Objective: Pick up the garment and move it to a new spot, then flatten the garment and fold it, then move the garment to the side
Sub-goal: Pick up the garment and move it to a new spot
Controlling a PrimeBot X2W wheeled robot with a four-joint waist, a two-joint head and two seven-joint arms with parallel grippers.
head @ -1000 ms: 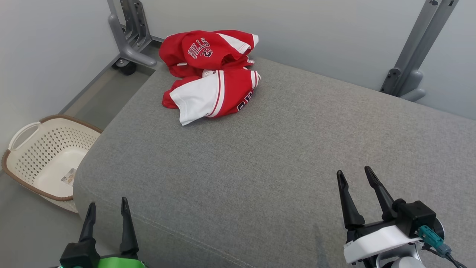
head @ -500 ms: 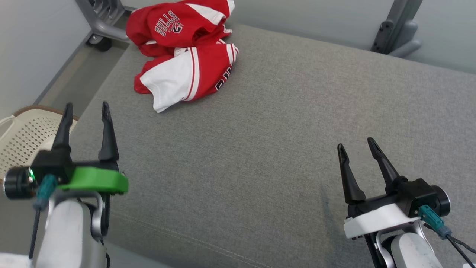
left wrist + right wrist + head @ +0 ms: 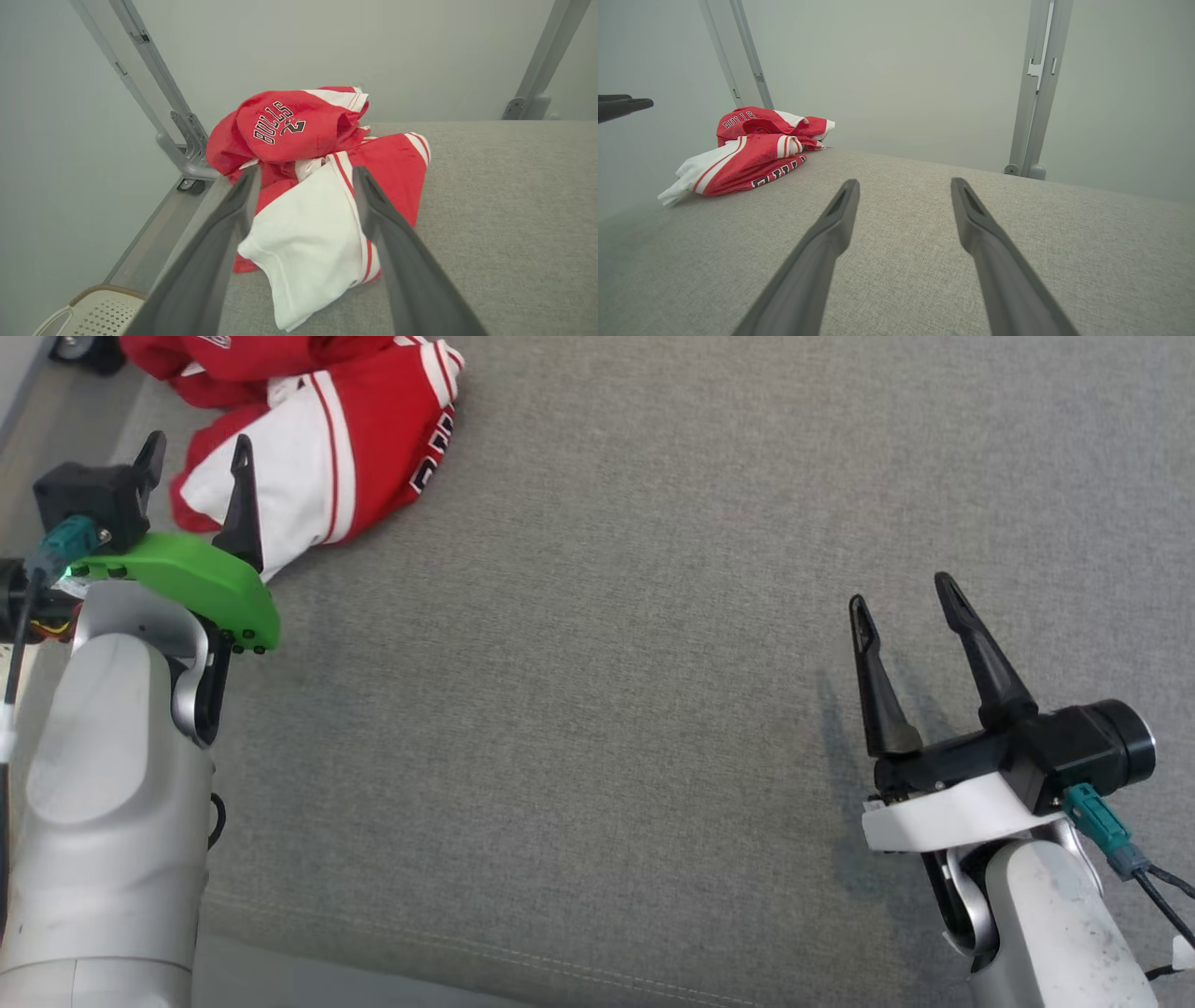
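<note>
Crumpled red-and-white jersey garment (image 3: 317, 457): top cut off by the head view's upper edge, second print half buried in folds. "BULLS" reads at a slant in the left wrist view. It sits bunched at the far left corner of the grey fabric cushion (image 3: 607, 663), white panel nearest. A cream perforated basket (image 3: 93, 312) sits below the left edge. Left gripper (image 3: 198, 439): jaws spread, framing the white panel; contact unclear. Right gripper (image 3: 900, 591): jaws spread, over the cushion's right part, well apart from the garment. Plain grey cloth between them.

The garment (image 3: 317, 467) is seen as smooth, faintly glossy cloth; the cushion (image 3: 607, 709) is covered in matt, coarse-woven fabric.
</note>
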